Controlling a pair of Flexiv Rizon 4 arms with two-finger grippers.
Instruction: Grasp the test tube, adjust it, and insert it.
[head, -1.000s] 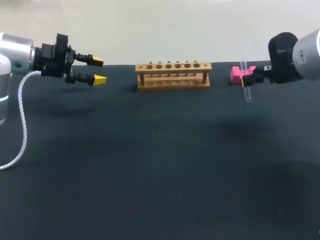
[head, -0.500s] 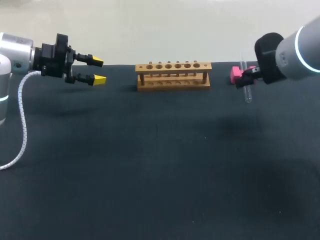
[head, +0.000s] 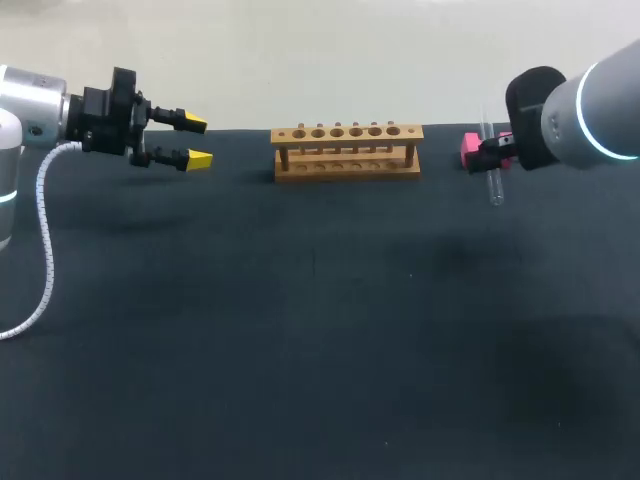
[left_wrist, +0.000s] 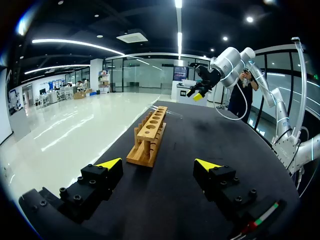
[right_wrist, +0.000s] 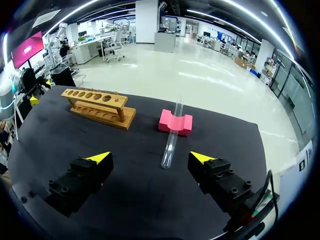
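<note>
Left jaws and right jaws stand open. At upper right, the test tube (head: 494, 188) leans on a pink block (head: 468, 149).

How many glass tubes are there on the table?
1. The glass tube lies with one end propped on the pink block, just ahead of the open right pincer. The wooden rack holds none that I can see.

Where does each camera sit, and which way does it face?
Head view: above and behind, looking down on the table; left arm and right arm enter sideways.
Left wrist view: on that arm, facing the rack past the open left gripper.
Right wrist view: facing the test tube on the pink block, past the open right gripper.
All three share the rack.
</note>
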